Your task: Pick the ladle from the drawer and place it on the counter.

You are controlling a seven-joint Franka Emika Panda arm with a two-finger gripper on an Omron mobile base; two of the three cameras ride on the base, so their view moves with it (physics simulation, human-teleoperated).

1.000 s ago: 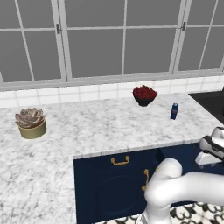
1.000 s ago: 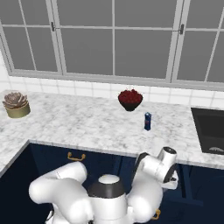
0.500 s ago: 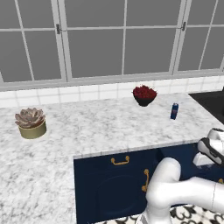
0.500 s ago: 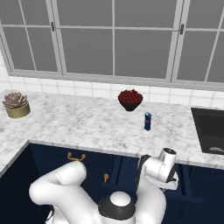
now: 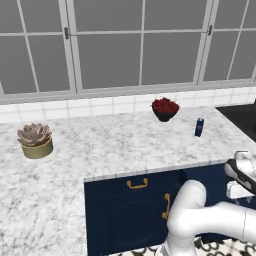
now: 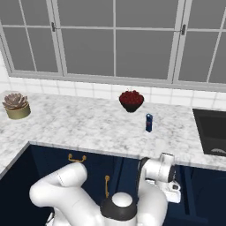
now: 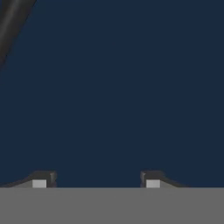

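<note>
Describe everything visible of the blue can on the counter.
The blue can is a small, slim cylinder, dark blue with a pale patch on its side and a lighter top. It stands upright on the speckled marble counter, apart from the dark bowl of red fruit behind it. Nothing else touches it.

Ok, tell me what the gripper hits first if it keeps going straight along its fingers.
Probably the drawer's dark blue inside surface: in the hand view it lies dead ahead of the open gripper. The ladle sits off to the upper left, outside that line. Depth is unclear.
</note>
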